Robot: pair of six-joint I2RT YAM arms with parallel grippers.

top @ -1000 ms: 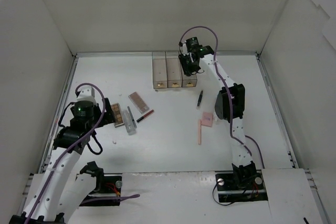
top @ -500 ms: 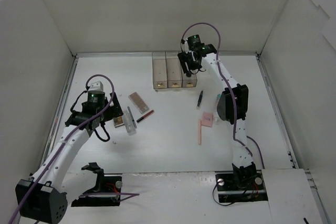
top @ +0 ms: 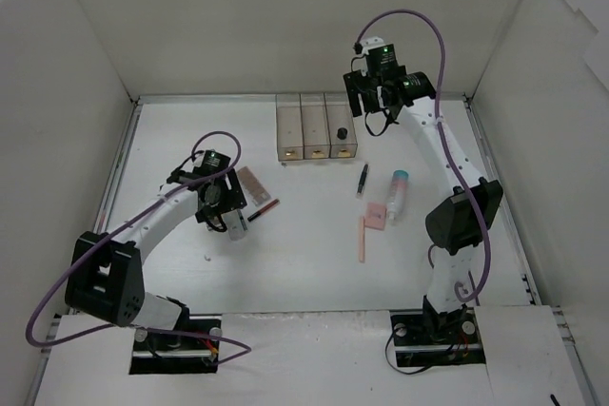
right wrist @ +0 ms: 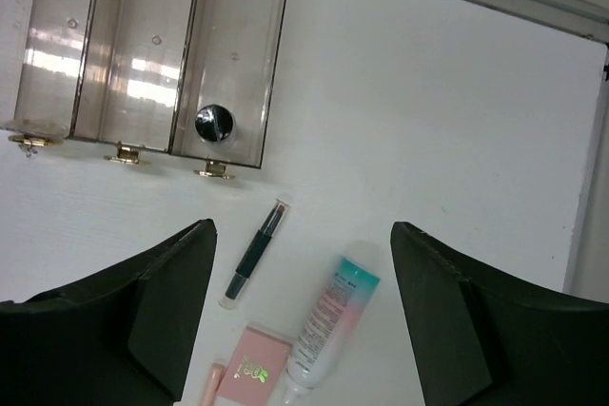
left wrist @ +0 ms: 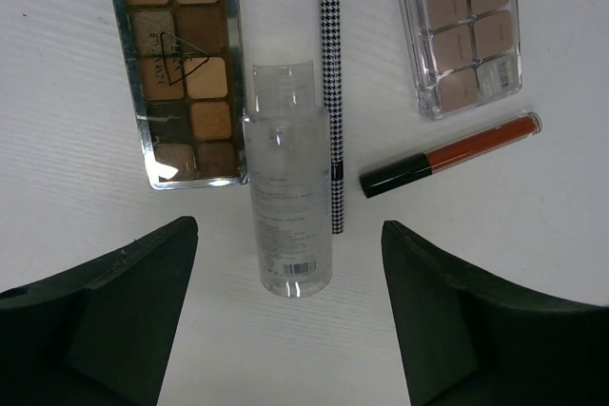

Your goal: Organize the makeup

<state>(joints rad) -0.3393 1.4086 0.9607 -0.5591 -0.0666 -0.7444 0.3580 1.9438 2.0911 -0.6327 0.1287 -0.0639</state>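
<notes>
Wrist cameras are showing what the top view is blurring. The left gripper (left wrist: 285, 268) is hanging with its jaws wide apart and gripping nothing, over a clear bottle (left wrist: 285, 206). This bottle is lying between a brown palette (left wrist: 176, 64) and a checked pencil (left wrist: 333, 111), just beside both. A second palette (left wrist: 466, 26) and a red tube (left wrist: 452, 154) are lying further right.

The right gripper (right wrist: 303, 227), jaws also wide apart and gripping nothing, is looking down on the clear box (right wrist: 157, 45). A black-capped vial (right wrist: 213, 123) is sitting in the box's right compartment. A black pencil (right wrist: 255, 254), a white-blue bottle (right wrist: 328, 320), a pink pad (right wrist: 255, 368) and a pink stick (top: 363, 238) are lying nearer.

Only the top view is showing the whole surface (top: 285, 263). The box is standing near the far wall (top: 238, 26), and a wide white strip is separating the two groups.
</notes>
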